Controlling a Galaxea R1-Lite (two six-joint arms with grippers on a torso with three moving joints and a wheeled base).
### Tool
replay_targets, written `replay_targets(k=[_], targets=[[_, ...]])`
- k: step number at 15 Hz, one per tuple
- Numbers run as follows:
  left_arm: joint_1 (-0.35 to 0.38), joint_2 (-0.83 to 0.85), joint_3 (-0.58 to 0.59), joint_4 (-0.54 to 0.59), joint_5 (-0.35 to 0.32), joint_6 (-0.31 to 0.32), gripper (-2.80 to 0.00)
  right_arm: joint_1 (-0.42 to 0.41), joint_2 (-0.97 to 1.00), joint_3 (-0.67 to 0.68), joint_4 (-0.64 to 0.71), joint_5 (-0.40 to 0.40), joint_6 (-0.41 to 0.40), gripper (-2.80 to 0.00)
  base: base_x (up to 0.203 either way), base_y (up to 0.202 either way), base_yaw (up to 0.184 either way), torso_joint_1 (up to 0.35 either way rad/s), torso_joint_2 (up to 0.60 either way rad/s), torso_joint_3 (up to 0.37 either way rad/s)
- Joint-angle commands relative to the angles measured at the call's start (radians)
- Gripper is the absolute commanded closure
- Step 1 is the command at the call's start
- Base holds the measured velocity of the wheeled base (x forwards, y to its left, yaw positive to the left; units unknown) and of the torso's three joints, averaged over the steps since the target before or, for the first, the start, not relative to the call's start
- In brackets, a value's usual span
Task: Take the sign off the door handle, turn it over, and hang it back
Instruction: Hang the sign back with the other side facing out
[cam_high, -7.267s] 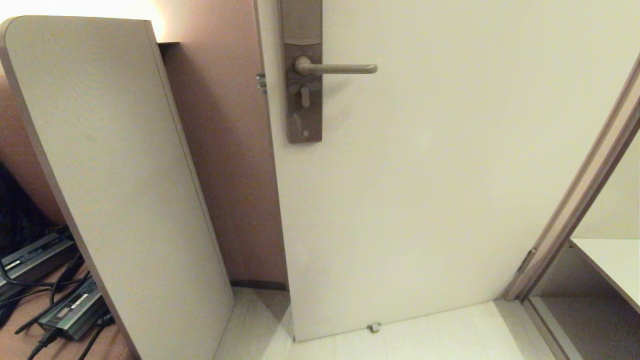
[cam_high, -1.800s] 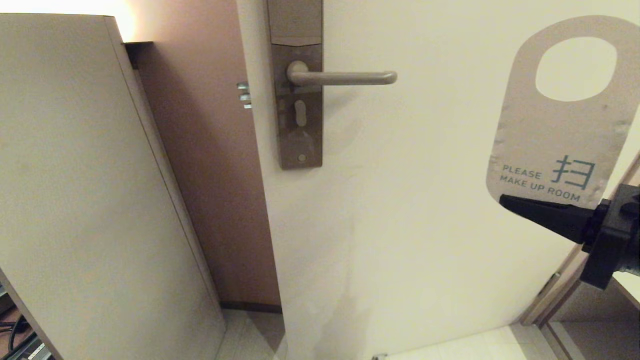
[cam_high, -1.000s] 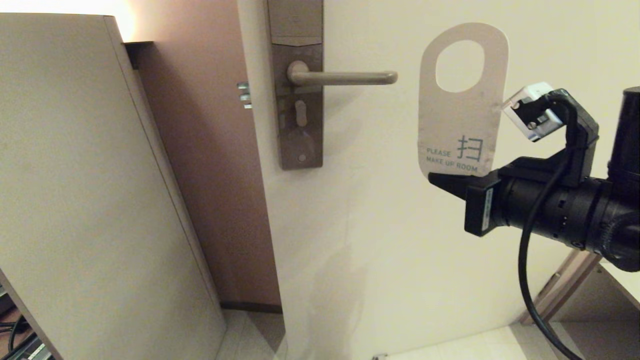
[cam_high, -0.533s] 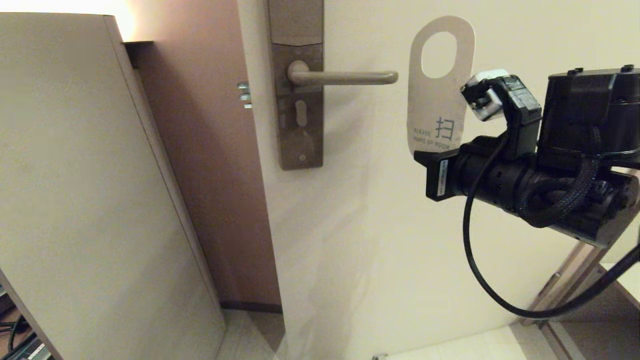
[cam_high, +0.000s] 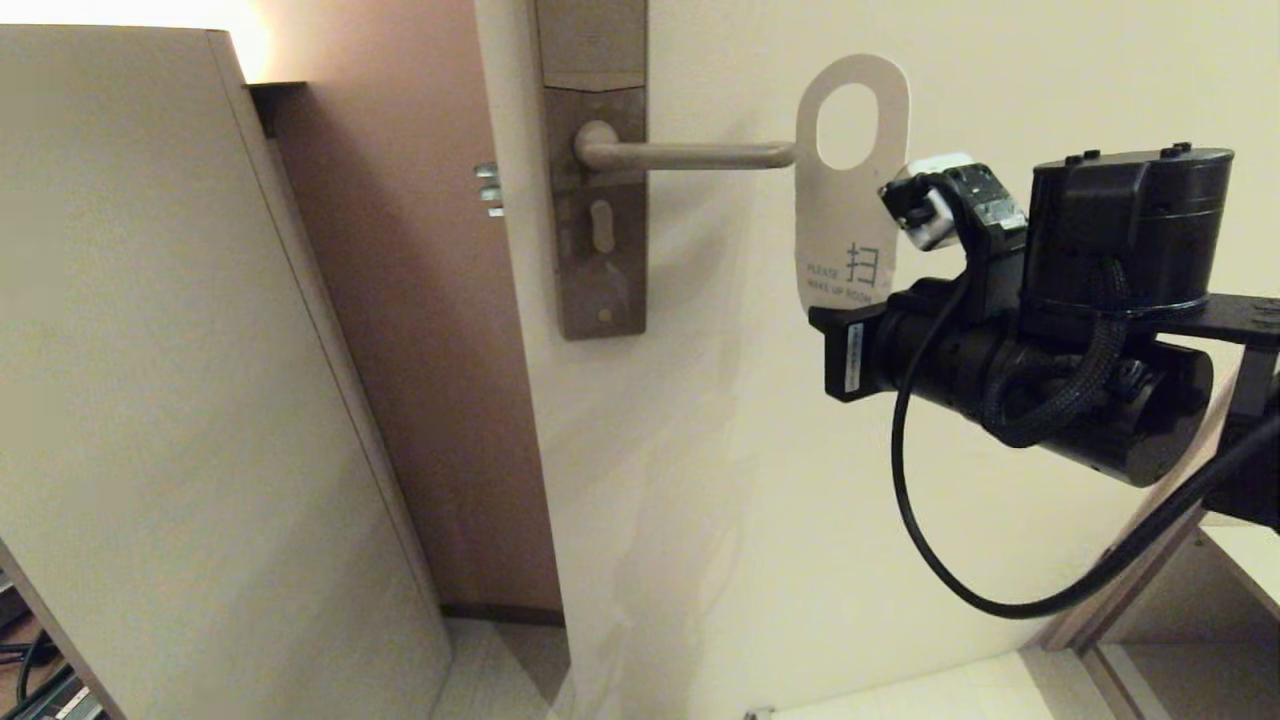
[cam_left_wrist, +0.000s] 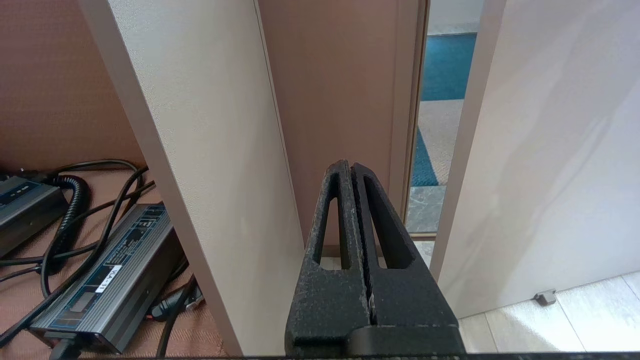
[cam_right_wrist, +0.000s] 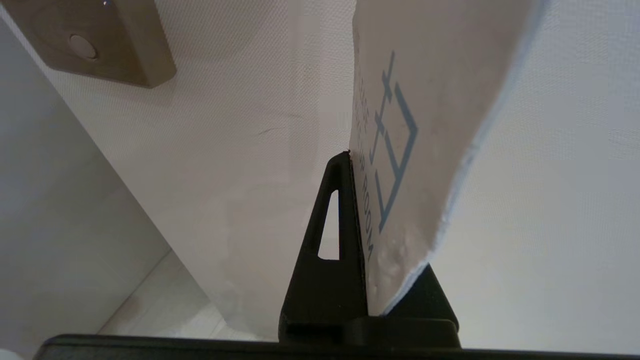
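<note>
The right gripper (cam_high: 822, 318) is clamped tight on the bottom edge of the sign (cam_high: 845, 215), black tapered fingers (cam_right_wrist: 332, 240) pinching the card between them. The sign is a flat, thin card with a rounded top and an oval hole, white face toward the head camera, blue "MAKE UP ROOM" lettering just above the grip; up close its edge looks a little worn and dimpled. It stands upright, held out in the air in front of the door (cam_high: 900, 500), with its left edge right at the free tip of the handle (cam_high: 690, 155); whether card and tip touch I cannot tell, and the lever is not through the hole. The handle is a slim, smooth, grey-bronze metal lever, level, with a rounded bend where it meets a tall rectangular plate (cam_high: 598, 260) of the same colour. Behind the gripper runs the thick black arm with a looping cable (cam_high: 930, 560).

The left gripper (cam_left_wrist: 352, 172) is low and to the side, its matte, grainy black fingers pressed together on nothing.

The door is cream with a fine woven texture. Left of it stands a pale panel (cam_high: 190, 400) against a brownish-pink wall (cam_high: 420, 300). On a brownish-pink padded surface beyond the panel lie grey power bricks (cam_left_wrist: 110, 280) and coiled black cords; the floor by the door is pale tile (cam_left_wrist: 550, 325)
</note>
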Motion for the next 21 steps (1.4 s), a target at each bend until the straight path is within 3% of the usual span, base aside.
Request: replay_targets(k=[1,15,17,21], targets=[[0.0,0.0,0.0,0.0,-0.001,0.001,0.0,0.008,0.01,-0.005,-0.002,-0.004,0.0,0.0,0.0,0.0,0.0,0.0,0.0,0.0],[0.0,0.0,0.0,0.0,-0.001,0.001,0.0,0.061,0.075,-0.044,0.002,-0.058,-0.005,0.0,0.0,0.0,0.0,0.0,0.0,0.0],[0.0,0.0,0.0,0.0,0.001,0.001,0.0,0.076,0.08,-0.053,0.01,-0.108,-0.006,0.0,0.0,0.0,0.0,0.0,0.0,0.0],[0.0,0.0,0.0,0.0,-0.001,0.001,0.0,0.151,0.083,-0.058,0.045,-0.279,-0.005,0.0,0.0,0.0,0.0,0.0,0.0,0.0]])
